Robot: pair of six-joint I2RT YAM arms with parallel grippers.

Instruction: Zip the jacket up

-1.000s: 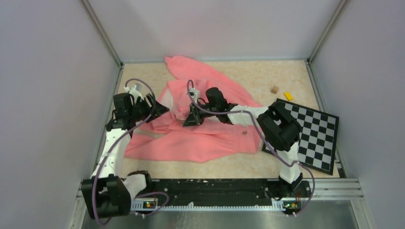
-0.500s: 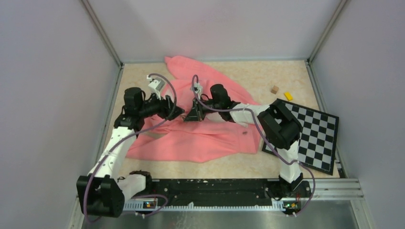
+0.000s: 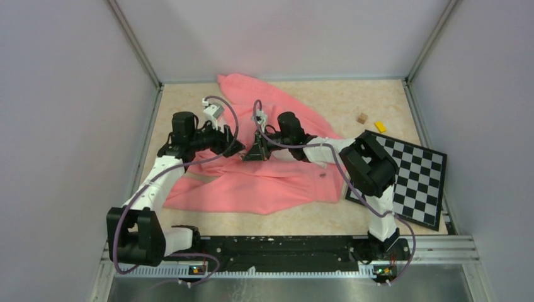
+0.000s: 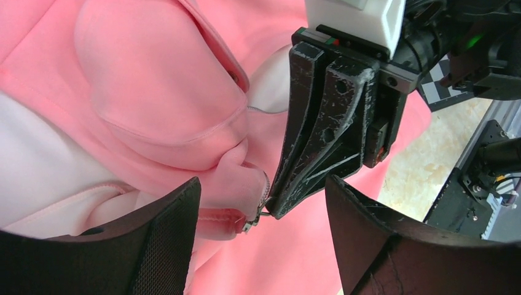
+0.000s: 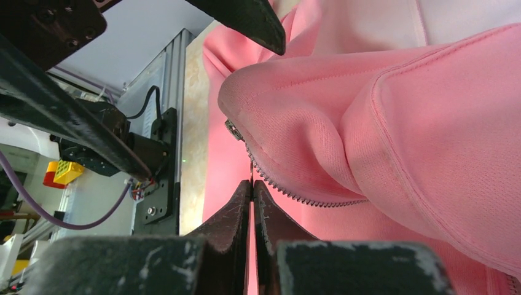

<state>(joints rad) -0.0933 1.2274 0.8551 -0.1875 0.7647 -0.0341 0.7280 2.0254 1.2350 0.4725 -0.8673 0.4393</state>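
Note:
The salmon-pink jacket point(image 3: 264, 182) lies spread across the middle of the table, with its paler lining point(image 4: 37, 160) showing. My right gripper point(image 3: 254, 153) is shut on the thin zipper pull point(image 5: 251, 172), holding a fold of the front edge up. The metal slider point(image 4: 253, 222) and the zipper teeth point(image 5: 295, 193) hang at its fingertips point(image 4: 289, 196). My left gripper point(image 3: 234, 146) is open just left of it. In the left wrist view the left gripper point(image 4: 263, 184) has one jaw on each side of the slider and the fabric fold, touching neither.
A black-and-white checkerboard point(image 3: 412, 176) lies at the right. A small brown cube point(image 3: 362, 117) and a yellow block point(image 3: 380, 126) sit behind it. Grey walls enclose the table on three sides. A metal rail point(image 3: 283, 245) runs along the near edge.
My left arm has moved a little right to the zipper end, beside the right gripper. The right gripper has lifted slightly and still holds the pull.

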